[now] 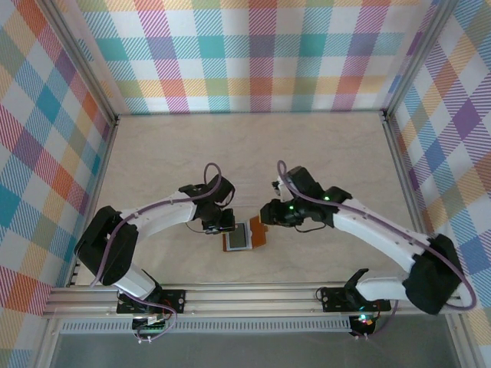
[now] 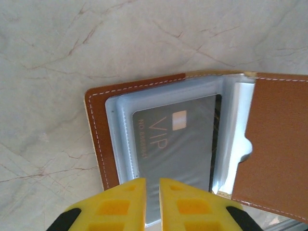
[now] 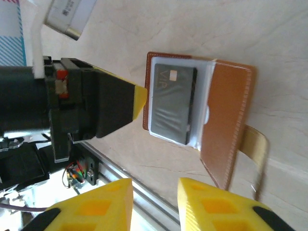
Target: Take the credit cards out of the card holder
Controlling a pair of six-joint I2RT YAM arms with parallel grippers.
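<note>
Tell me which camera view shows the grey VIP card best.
Left wrist: the VIP card is close, its lettering readable through the clear pocket. Right wrist shows it smaller and sideways; top external, a small grey patch in the card holder.

One brown leather card holder (image 1: 244, 238) lies open at the lower centre of the top view; one grey VIP card (image 2: 178, 144) sits in its clear pocket; a dark edge at that card's right may be a second; one strap tab (image 3: 255, 144); two grippers, the left gripper (image 2: 152, 192) and the right gripper (image 3: 155, 192).
</note>
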